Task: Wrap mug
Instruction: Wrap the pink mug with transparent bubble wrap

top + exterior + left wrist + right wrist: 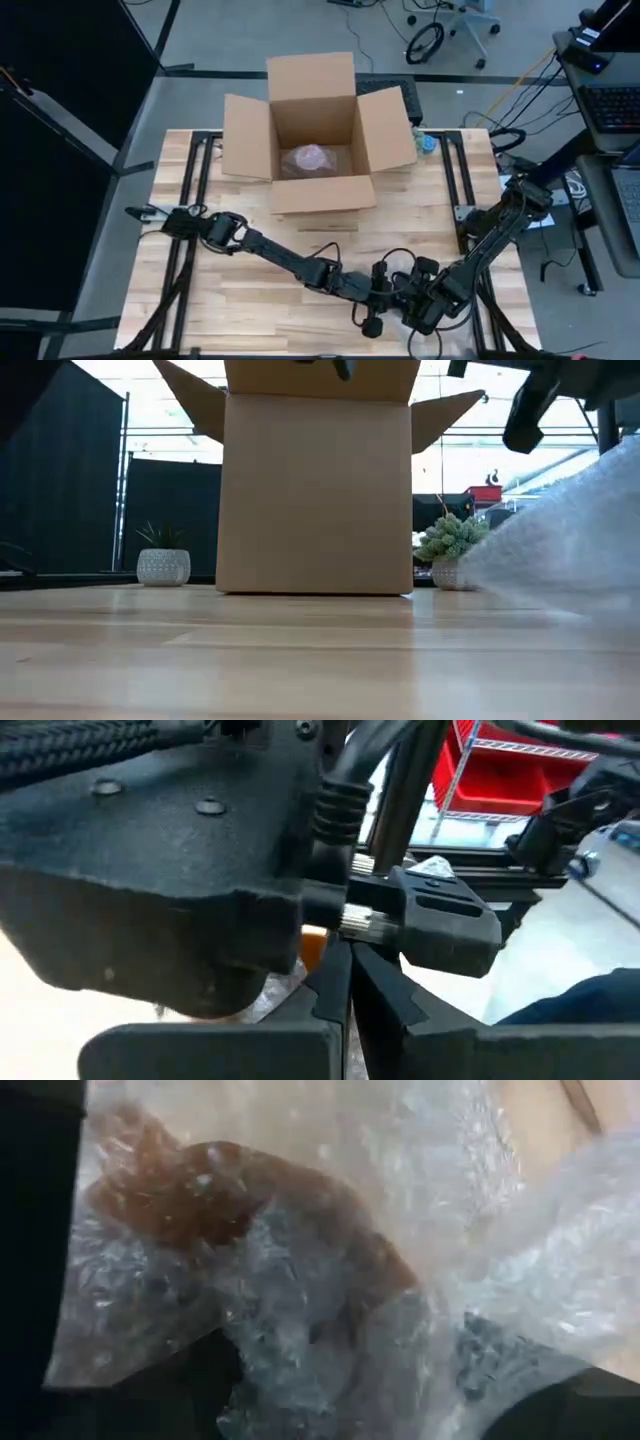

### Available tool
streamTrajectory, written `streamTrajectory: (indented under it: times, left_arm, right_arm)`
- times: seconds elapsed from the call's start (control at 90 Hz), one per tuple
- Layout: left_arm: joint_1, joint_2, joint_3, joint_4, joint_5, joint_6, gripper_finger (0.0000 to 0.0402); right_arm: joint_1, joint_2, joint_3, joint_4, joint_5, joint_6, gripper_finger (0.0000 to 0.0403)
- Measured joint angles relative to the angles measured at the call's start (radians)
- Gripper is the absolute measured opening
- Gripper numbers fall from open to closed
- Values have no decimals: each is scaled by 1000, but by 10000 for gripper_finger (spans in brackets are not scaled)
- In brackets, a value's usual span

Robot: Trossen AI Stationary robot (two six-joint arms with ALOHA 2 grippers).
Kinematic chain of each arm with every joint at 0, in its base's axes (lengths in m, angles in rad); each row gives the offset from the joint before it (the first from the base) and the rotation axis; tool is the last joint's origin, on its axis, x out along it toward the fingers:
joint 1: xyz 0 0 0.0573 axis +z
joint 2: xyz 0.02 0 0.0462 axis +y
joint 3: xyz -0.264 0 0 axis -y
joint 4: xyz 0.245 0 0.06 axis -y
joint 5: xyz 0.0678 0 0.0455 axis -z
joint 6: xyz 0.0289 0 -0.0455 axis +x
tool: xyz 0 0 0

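Note:
An orange-brown mug (pixel 230 1200) lies under clear bubble wrap (pixel 330 1320), close in front of my right wrist camera. In the low view the wrap (pixel 570 550) rises from the tabletop at the right. Both grippers meet near the table's front edge, right of centre: my left gripper (pixel 385 290) and my right gripper (pixel 425 305). In the left wrist view my left gripper (pixel 347 955) is shut, its tips under the right arm's gripper body (pixel 440 920), next to a sliver of the orange mug (pixel 312 942). My left gripper's fingertips meet beside the wrap and the mug's orange edge (pixel 312 942). The right arm's gripper body hides the place, so I cannot tell whether they pinch the wrap.
An open cardboard box (pixel 315 130) stands at the table's far middle with a wrapped pinkish bundle (pixel 308 158) inside. A small potted plant (pixel 428 143) sits by the box's right flap, and another pot (pixel 163 565) shows left of the box. Bare wood lies at the near left.

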Motion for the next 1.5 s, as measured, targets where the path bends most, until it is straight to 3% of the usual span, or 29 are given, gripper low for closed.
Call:
streamTrajectory:
  times: [0.633,0.978,1.322,1.422,1.5]
  left_arm:
    - [-1,-26,-6,-36,-14,35,0]
    - [-9,-58,-14,-198,-71,54,0]
    - [-4,-45,-10,-60,-66,59,0]
    - [21,-6,-7,-32,-38,58,0]
    - [45,20,-6,-10,42,51,0]
  right_arm:
    - [0,-1,6,-7,-12,6,274]
    - [1,-6,12,3,-12,-7,274]
    - [1,-5,9,-1,-12,-52,274]
    - [1,-5,9,-1,-14,-61,274]
    - [1,-4,14,-17,-18,-73,274]
